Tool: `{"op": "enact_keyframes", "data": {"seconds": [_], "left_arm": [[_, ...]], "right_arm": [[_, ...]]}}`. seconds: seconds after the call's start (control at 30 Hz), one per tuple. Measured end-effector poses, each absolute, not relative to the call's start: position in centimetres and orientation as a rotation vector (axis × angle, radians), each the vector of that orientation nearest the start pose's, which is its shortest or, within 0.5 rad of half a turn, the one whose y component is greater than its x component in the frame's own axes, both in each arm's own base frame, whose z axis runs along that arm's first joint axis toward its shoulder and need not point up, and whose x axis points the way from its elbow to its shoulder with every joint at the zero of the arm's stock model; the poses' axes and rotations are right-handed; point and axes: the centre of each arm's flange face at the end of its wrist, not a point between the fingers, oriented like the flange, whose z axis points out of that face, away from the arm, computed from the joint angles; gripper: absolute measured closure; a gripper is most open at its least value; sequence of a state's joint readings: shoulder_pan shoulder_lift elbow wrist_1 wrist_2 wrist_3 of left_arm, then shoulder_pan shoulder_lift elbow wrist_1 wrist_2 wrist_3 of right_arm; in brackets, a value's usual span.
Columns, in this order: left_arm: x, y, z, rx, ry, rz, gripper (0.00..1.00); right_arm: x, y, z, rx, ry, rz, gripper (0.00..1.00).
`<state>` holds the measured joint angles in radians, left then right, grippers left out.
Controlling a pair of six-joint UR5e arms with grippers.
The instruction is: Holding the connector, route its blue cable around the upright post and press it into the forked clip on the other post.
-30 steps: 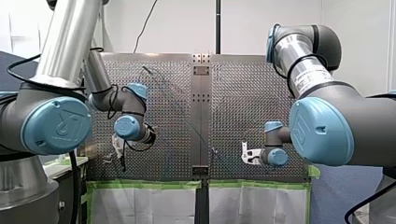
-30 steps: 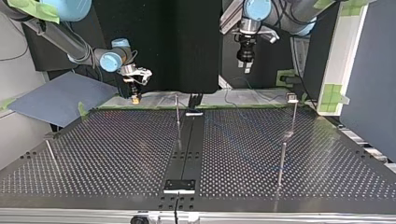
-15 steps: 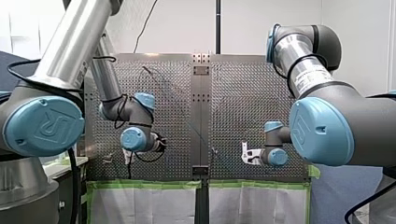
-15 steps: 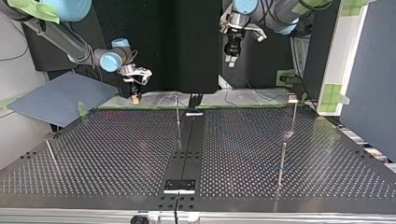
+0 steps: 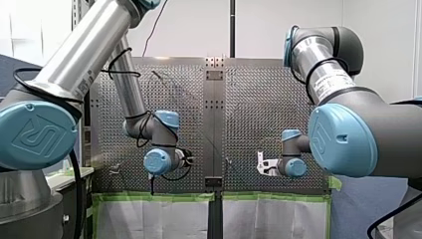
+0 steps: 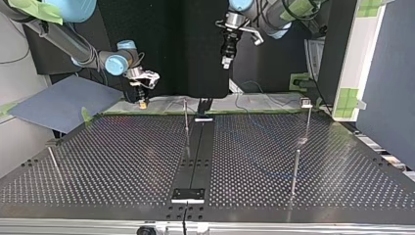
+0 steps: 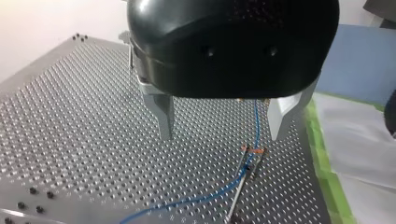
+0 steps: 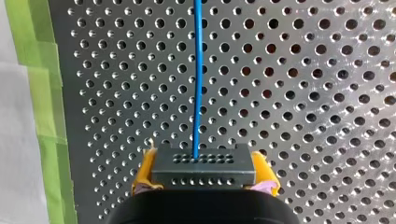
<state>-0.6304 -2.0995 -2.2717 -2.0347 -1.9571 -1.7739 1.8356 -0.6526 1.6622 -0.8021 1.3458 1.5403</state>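
Right now the connector, a small dark block, sits clamped between the yellow pads of the right gripper. It is held in front of the upright perforated panel, near the green tape along its edge. Its blue cable runs straight ahead across the holes. The left gripper hangs higher up, its metal fingers spread apart and holding nothing. Beneath them the cable passes close beside a thin post with an orange-marked top; whether they touch I cannot tell. Another slim post stands near the panel's dark middle strip.
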Motion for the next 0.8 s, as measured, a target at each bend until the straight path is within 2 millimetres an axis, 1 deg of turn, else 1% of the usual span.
{"op": "enact_keyframes", "data": {"seconds": [0.13, 0.3, 0.63, 0.8], "left_arm": [[28.6, -34.4, 4.3, 0.084, 1.664, -0.306, 0.0], [27.4, -35.3, 3.0, 0.108, 1.654, -0.289, 0.0], [23.4, -36.0, -0.5, 0.149, 1.665, -0.28, 0.0], [21.6, -36.6, -2.0, 0.174, 1.663, -0.299, 0.0]], "right_arm": [[31.3, -55.8, -3.0, 1.743, -1.059, 1.434, 1.0], [31.3, -55.8, -3.0, 1.745, -1.06, 1.433, 1.0], [31.0, -55.9, -2.9, 1.741, -1.063, 1.421, 1.0], [30.6, -56.3, -2.2, 1.73, -1.057, 1.4, 1.0]]}}
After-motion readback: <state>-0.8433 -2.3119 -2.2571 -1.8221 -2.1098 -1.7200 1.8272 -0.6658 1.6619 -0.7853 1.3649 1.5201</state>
